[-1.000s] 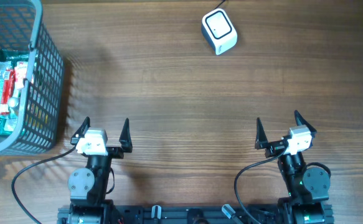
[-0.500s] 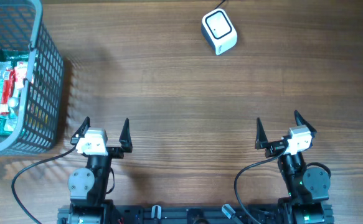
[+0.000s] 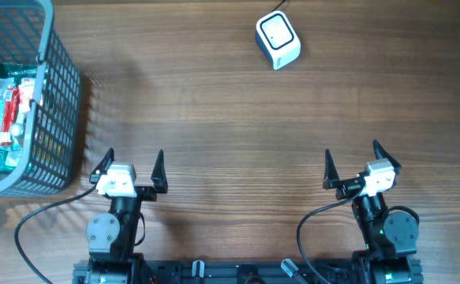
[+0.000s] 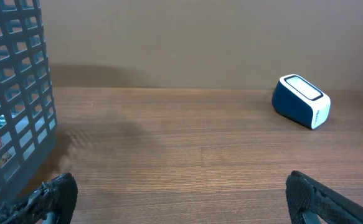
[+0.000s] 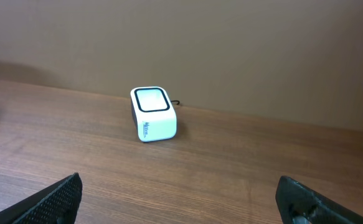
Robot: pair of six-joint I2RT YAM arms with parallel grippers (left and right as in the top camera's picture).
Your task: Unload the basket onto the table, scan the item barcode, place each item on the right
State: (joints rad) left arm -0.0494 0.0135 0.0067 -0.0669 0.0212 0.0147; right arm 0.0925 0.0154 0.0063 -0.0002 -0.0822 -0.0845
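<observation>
Sitting at the bottom, the left gripper (image 3: 133, 159) and right gripper (image 3: 353, 153) are both gaping wide, holding nothing. The item (image 3: 9, 112) is lying in the basket (image 3: 62, 102) at upper left; the scanner (image 3: 278, 39) is sitting top middle. I think reaching in and grabbing the item is coming first

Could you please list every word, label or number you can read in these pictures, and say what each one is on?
No text here can be read for certain.
On the white scanner: small blue print on its front face, too blurred to read.
On the packet in the basket: colourful printing, too small to read.
</observation>
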